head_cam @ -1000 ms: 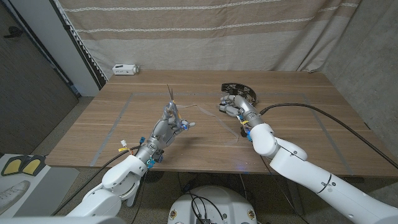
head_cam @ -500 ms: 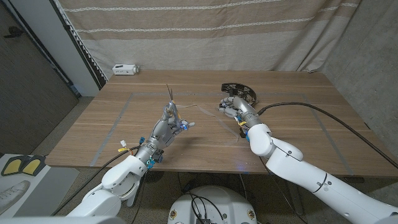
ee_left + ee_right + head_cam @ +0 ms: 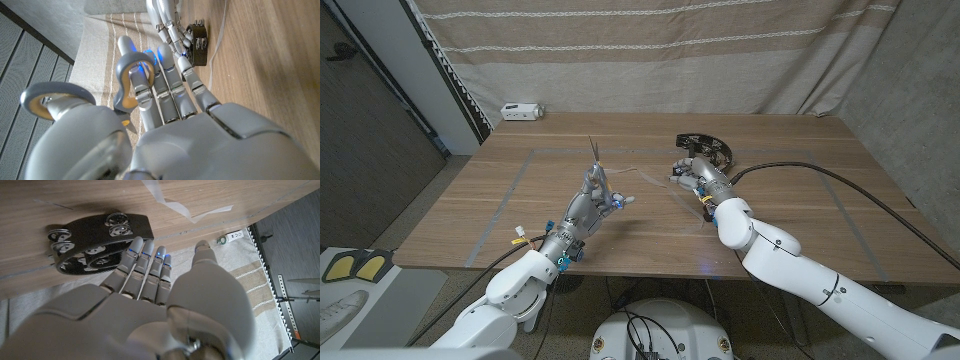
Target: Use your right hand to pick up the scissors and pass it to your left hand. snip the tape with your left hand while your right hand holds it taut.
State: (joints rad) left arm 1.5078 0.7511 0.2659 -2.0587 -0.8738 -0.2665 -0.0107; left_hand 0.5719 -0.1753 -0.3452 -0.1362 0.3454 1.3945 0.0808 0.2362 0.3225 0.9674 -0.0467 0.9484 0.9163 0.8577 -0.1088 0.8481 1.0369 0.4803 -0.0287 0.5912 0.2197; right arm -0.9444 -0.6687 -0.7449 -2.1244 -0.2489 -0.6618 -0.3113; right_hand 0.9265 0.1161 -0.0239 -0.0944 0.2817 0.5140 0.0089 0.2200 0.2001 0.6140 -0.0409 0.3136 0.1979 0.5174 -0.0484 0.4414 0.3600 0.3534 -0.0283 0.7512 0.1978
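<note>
From the head camera, your left hand [image 3: 594,196] sits a little left of the table's middle and already grips the scissors [image 3: 594,163], whose slightly open blades point toward twelve o'clock, up and away from you. So the handover looks done, and the step in hand is getting the tape taut for the snip. Your right hand [image 3: 698,176] hovers at about three o'clock from the left hand, just on the near side of the black tambourine, which lies at roughly three o'clock from the scissors. A thin pale strip of tape [image 3: 642,171] runs over the wooden table [image 3: 800,170] between the two hands. Whether your right fingers pinch its end cannot be told from here. Through the left wrist camera, the grey scissor handles [image 3: 131,75] show one loop threaded on a finger and the other on the thumb, so the hold looks secure; the tambourine and your right hand lie beyond the fingertips. Through the right wrist camera, your right fingers [image 3: 150,267] reach almost straight toward the tambourine [image 3: 97,242] with nothing visibly held, and the strip's loose end [image 3: 165,202] lies on the wood past them. Next you likely need to pinch that end, lift it taut, then bring the blades across it.
</note>
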